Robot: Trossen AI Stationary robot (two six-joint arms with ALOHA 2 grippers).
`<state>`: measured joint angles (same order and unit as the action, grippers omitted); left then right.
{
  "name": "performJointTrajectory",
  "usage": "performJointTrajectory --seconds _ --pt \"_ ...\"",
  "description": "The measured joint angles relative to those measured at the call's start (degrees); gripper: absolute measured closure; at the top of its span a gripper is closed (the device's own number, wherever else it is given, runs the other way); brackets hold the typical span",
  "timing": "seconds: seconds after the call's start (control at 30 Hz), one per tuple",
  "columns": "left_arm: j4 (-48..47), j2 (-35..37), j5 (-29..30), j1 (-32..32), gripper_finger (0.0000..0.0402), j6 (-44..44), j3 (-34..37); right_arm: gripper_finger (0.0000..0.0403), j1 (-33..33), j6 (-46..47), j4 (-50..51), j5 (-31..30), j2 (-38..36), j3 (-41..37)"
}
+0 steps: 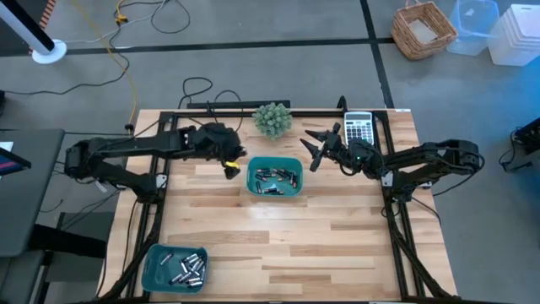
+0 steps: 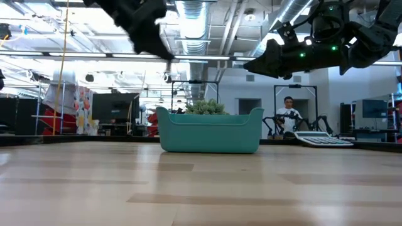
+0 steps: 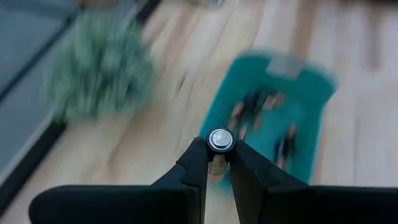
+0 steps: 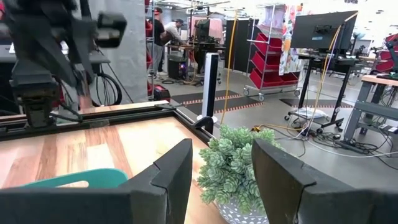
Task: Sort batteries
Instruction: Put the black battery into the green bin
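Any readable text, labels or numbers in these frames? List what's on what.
None can be read.
calculator: its keys and display are too small to read.
batteries in the teal tray: any markings are too small.
battery in the left gripper: only its bare metal end shows.

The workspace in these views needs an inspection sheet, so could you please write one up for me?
Surface: wooden table, bare planks between the trays.
Job's things: batteries in the centre tray; more in the corner tray; one battery held.
Clutter: small plant; calculator.
Grippers: left gripper shut on the battery, beside the centre tray; right gripper open, empty, near the calculator.
Cables: black cable and yellow cable on the floor.
Surroundings: wicker basket; seated person in the background.
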<state>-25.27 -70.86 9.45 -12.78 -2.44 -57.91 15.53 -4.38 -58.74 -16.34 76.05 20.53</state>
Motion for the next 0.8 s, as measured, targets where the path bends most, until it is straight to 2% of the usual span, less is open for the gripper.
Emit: performJointTrajectory --seconds 0.17,0.27,0.37,0.7,0.8 --pt "14.35 -0.54 0.02 3.43 0.0361 3.01 0.58 0.0222 0.00 -0.02 -0.02 0.00 0.00 0.00" --pt "25.99 -0.45 0.00 5.50 0.0361 4.84 3.54 0.0222 0.00 -0.02 0.00 0.00 0.00 0.00" --pt "31.61 -0.54 -0.38 6.89 0.0361 6.02 6.48 0.0222 0.00 -0.05 0.01 0.00 0.00 0.00" --pt "36.77 -0.52 -2.37 7.04 0.0361 4.26 11.70 0.0222 0.00 -0.07 0.02 -0.02 0.00 0.00" --pt "37.37 -0.52 -2.51 7.04 0.0328 4.29 12.42 0.0222 0.00 -0.07 0.02 -0.02 0.00 0.00"
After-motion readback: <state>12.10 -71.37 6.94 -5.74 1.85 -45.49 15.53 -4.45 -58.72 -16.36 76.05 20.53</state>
